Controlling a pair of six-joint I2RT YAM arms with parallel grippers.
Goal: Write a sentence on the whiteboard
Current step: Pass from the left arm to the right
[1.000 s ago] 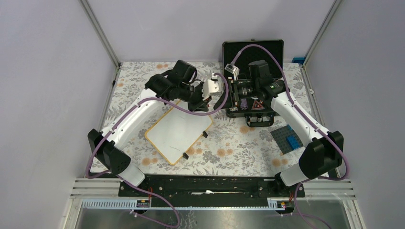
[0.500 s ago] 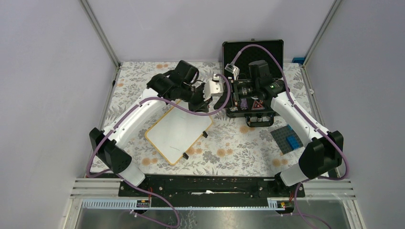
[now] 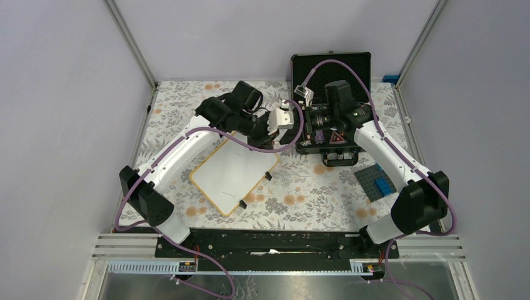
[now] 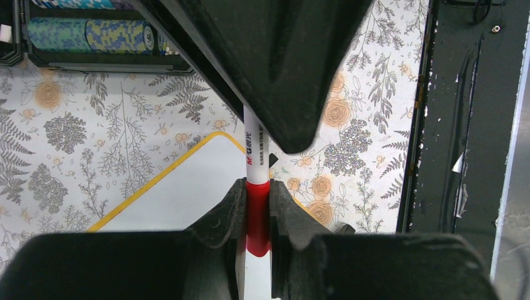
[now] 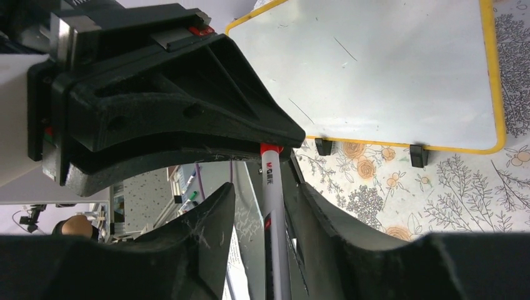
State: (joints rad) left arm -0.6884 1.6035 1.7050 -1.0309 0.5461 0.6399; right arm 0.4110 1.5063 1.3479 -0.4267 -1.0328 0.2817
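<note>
The whiteboard (image 3: 232, 172) lies tilted on the flowered cloth, left of centre; it also shows in the left wrist view (image 4: 181, 197) and the right wrist view (image 5: 387, 69). It bears only faint streaks, and no red sentence shows. My left gripper (image 3: 289, 130) (image 4: 257, 206) is shut on the red cap end of a white marker (image 4: 257, 147), held above the board's far corner. My right gripper (image 3: 305, 125) (image 5: 264, 190) faces it tip to tip. Its jaws stand open around the marker's barrel (image 5: 273, 206), with a gap on one side.
An open black case (image 3: 331, 69) with poker chips (image 4: 87, 34) stands at the back right, just behind the grippers. A dark grey-blue plate with a blue block (image 3: 377, 182) lies at the right. A black rail (image 3: 275, 240) runs along the near edge.
My left gripper has barely moved with the marker, staying close to the right gripper. The right arm and the whiteboard have stayed put.
</note>
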